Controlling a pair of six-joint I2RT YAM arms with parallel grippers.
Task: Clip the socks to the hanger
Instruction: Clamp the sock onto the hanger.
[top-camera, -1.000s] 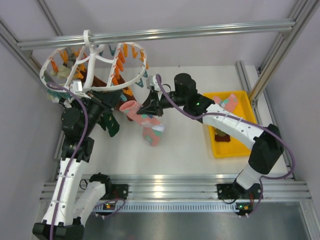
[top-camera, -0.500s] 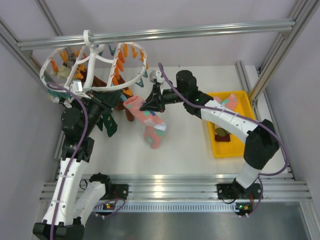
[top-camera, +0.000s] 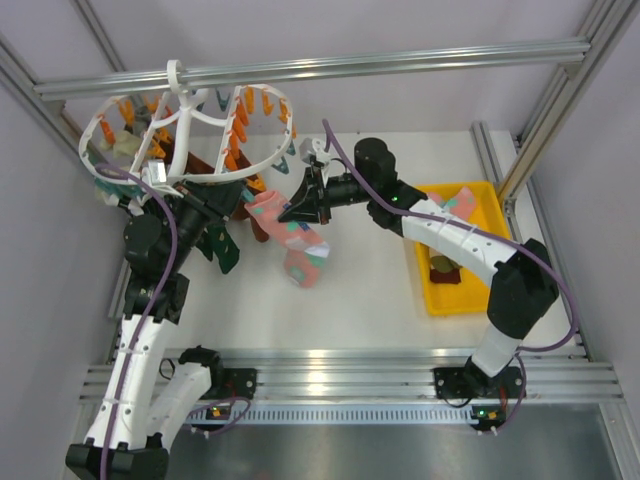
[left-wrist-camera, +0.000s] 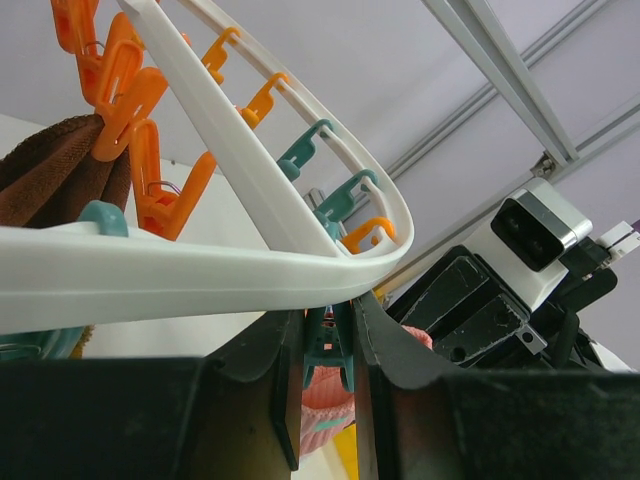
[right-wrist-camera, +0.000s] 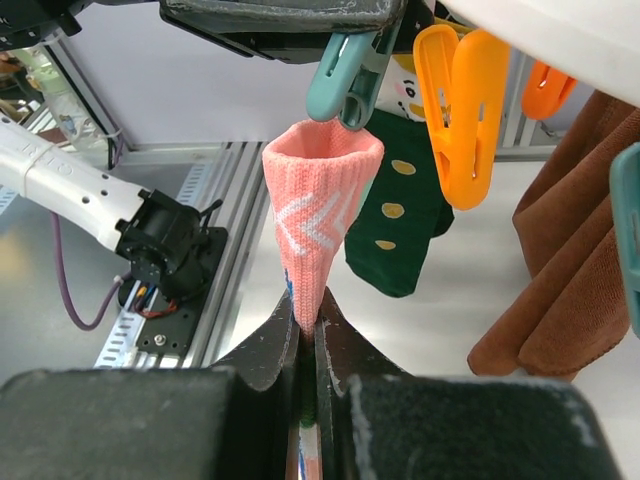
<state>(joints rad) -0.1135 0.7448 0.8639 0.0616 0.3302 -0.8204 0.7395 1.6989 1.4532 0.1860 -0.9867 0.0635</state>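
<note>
The white ring hanger (top-camera: 215, 178) hangs from the rail with orange and teal clips. My left gripper (left-wrist-camera: 325, 350) is shut on a teal clip (left-wrist-camera: 328, 340) under the hanger rim (left-wrist-camera: 200, 270), squeezing its upper end. My right gripper (right-wrist-camera: 307, 325) is shut on a pink sock (right-wrist-camera: 320, 210) and holds it upright, its open cuff touching the tips of that teal clip (right-wrist-camera: 345, 85). From above, the pink sock (top-camera: 285, 235) dangles below the right gripper (top-camera: 300, 208). A dark green dotted sock (right-wrist-camera: 400, 220) and a maroon-brown sock (right-wrist-camera: 560, 280) hang clipped beside it.
A yellow tray (top-camera: 432, 298) at the right holds more socks. An orange clip (right-wrist-camera: 460, 110) dangles just right of the teal one. The aluminium rail (top-camera: 400, 62) runs across the back. Grey walls close both sides.
My right arm has shifted and turned the pink sock closer to the hanger rim, mostly in the first half second. The left gripper has stayed on the clip.
</note>
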